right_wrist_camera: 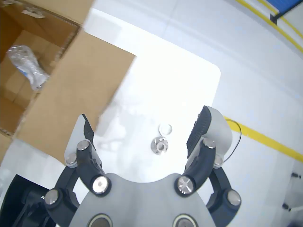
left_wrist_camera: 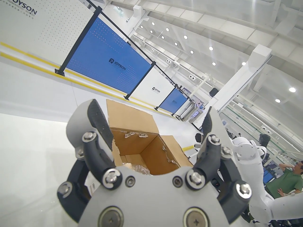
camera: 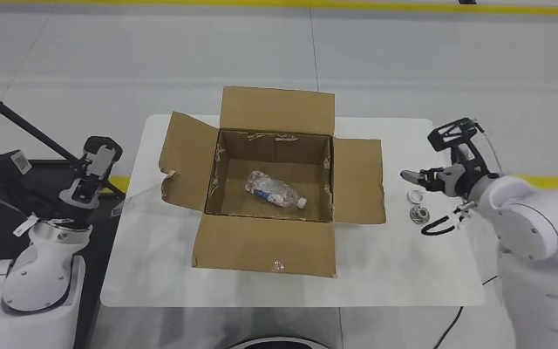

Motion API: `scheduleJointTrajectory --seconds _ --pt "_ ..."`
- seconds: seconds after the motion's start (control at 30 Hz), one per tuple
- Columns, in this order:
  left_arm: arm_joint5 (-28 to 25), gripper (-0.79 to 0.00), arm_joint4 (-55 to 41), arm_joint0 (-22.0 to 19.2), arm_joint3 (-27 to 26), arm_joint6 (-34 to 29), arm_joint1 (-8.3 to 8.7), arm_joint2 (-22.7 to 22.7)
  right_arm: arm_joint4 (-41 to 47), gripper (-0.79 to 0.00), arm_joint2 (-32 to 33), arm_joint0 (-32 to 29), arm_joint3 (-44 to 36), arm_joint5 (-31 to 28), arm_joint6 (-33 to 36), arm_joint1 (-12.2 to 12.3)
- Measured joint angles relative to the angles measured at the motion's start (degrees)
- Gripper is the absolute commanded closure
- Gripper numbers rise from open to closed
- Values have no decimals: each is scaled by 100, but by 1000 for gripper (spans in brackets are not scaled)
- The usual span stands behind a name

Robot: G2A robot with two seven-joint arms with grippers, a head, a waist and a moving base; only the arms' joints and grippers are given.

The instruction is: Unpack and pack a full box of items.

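Cardboard box [camera: 277, 109] sits mid-table, all four flaps folded out so you can reach straight in. One crumpled plastic bottle [camera: 275, 189] lies on its side on the box floor. Right of the box, on the white table [camera: 157, 262], a small metal fitting [right_wrist_camera: 160, 145] and a pale round cap [right_wrist_camera: 165, 129] lie close together, likely unpacked. Your right gripper [right_wrist_camera: 144, 121] hangs above them, jaws spread wide, holding nothing. Your left gripper [left_wrist_camera: 152, 119] sits off the table's left edge, likewise wide open and empty, facing the box. Bottle looks next.
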Motion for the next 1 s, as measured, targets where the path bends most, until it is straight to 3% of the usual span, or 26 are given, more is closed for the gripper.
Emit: scheduleJointTrajectory --seconds 0.2,0.43,0.5,0.67,0.73,0.8,0.9,1.0 --pt "56 -785 59 -119 -7 -26 0 154 414 -785 587 -319 902 -347 349 91" --pt "110 -785 140 -225 14 -55 5 249 622 -785 291 -57 2110 -544 428 135" --pt "131 -785 159 -248 10 -54 6 272 697 -730 147 91 2431 -573 431 138" --pt "151 -785 182 -270 8 -58 9 293 774 -683 -228 518 3111 -592 529 139" --pt "161 -785 186 -271 11 -60 11 290 745 -566 -378 707 3387 -554 502 136" --pt "168 -785 186 -269 16 -54 12 278 760 -514 -524 880 3635 -530 478 128" --pt "169 -785 179 -258 30 -50 15 253 820 -502 -714 1097 3948 -499 511 117" --pt "166 -785 174 -240 35 -45 17 233 863 -403 -877 1288 4199 -493 567 112"
